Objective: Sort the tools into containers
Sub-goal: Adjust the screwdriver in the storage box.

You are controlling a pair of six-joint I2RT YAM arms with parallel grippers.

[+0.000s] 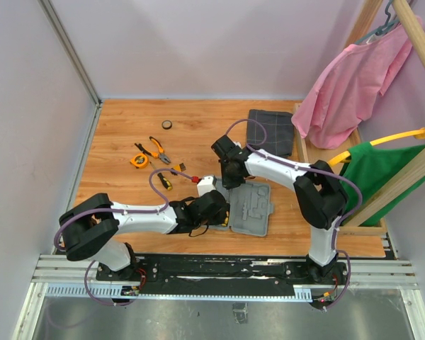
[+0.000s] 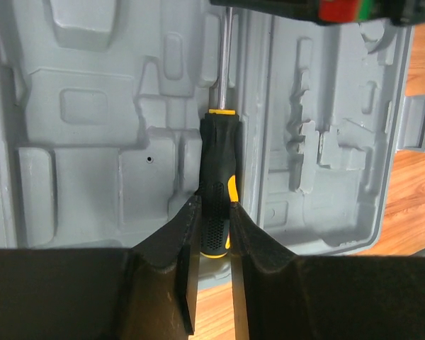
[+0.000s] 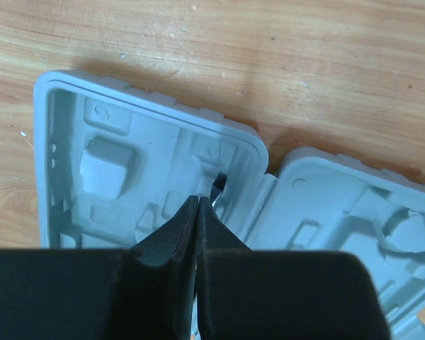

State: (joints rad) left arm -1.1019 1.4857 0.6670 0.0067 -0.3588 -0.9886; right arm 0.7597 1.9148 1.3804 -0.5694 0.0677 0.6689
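The grey hinged case [image 1: 259,212] lies open on the wooden table and fills the left wrist view [image 2: 92,156]. A screwdriver with a black-and-yellow handle [image 2: 218,152] lies in a slot beside the hinge, shaft pointing away. My left gripper [image 2: 214,212] is shut on the butt of its handle, at the case's near left edge in the top view [image 1: 223,212]. My right gripper [image 3: 198,201] is shut, its tips down on the case [image 3: 113,142] next to the screwdriver's tip [image 3: 218,185]. It shows in the top view [image 1: 230,178] at the case's far edge.
Loose tools lie at the far left: an orange tape measure [image 1: 138,161], pliers [image 1: 158,149], a second screwdriver [image 1: 164,180] and a small piece [image 1: 180,168]. A black ring [image 1: 168,125] sits farther back. A dark checked cloth [image 1: 270,131] and a clothes rack [image 1: 382,142] stand on the right.
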